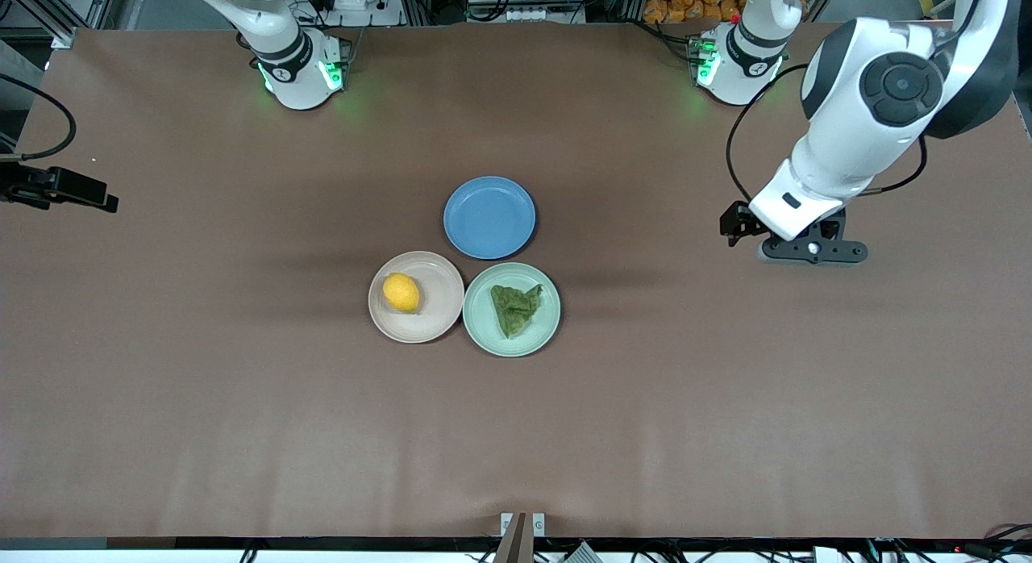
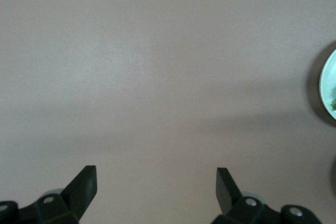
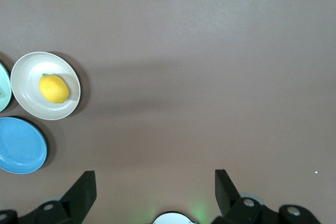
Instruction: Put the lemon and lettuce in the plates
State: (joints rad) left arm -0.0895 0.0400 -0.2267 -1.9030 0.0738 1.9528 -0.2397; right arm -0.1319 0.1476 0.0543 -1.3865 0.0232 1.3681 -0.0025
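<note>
The lemon (image 1: 401, 292) lies in the beige-pink plate (image 1: 435, 321). The lettuce (image 1: 516, 308) lies in the mint green plate (image 1: 484, 329) beside it. My left gripper (image 1: 730, 227) is open and empty, over bare table toward the left arm's end, well apart from the plates; its wrist view (image 2: 156, 174) shows only the mint plate's rim (image 2: 328, 84). My right gripper (image 3: 155, 179) is open and empty, high over the right arm's end of the table (image 1: 101, 198). Its view shows the lemon (image 3: 54, 88) in the beige plate (image 3: 26, 72).
An empty blue plate (image 1: 489, 216) sits just farther from the front camera than the two filled plates, touching range of both; it also shows in the right wrist view (image 3: 20, 145). The arms' bases (image 1: 302, 71) stand along the table's back edge.
</note>
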